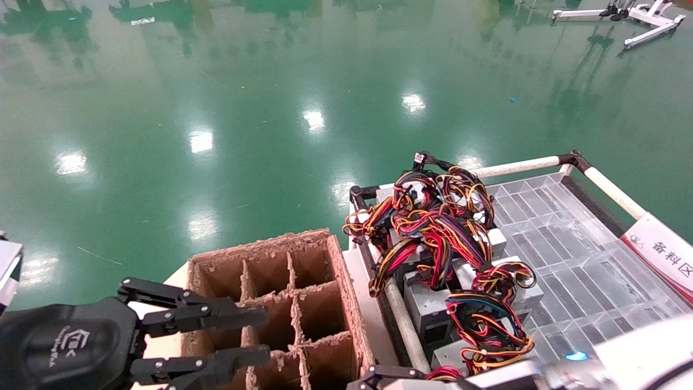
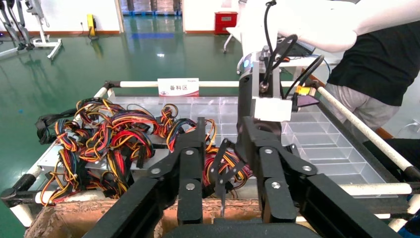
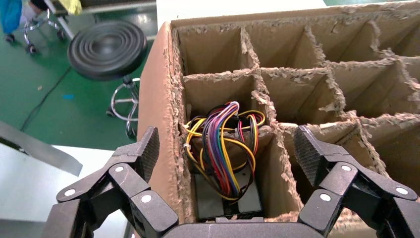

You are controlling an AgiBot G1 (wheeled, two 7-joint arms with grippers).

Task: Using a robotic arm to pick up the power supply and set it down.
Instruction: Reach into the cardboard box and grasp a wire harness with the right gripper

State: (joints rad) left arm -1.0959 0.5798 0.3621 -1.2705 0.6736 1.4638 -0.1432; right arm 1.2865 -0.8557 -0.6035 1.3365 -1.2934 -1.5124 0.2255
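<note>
A power supply (image 3: 229, 199), a grey box with a bunch of yellow, red and purple wires (image 3: 223, 144), sits down inside a near-edge compartment of the divided cardboard box (image 3: 158, 99). My right gripper (image 3: 228, 146) hangs open over that compartment, its fingers apart on either side and holding nothing. The head view shows only its black linkage (image 1: 387, 375), at the box's near right corner. My left gripper (image 1: 266, 335) is mostly closed and empty over the box's left side (image 1: 335, 260). Several more grey boxes with red and yellow wires (image 1: 438, 238) are piled on the cart.
The cart to the right has white rails (image 1: 520, 165), a clear gridded tray (image 1: 568, 244) and a sign (image 1: 663, 252). Other box compartments (image 1: 308, 265) look empty. A black stool (image 3: 106, 49) stands beside the box. A person (image 2: 381, 59) stands beside the cart.
</note>
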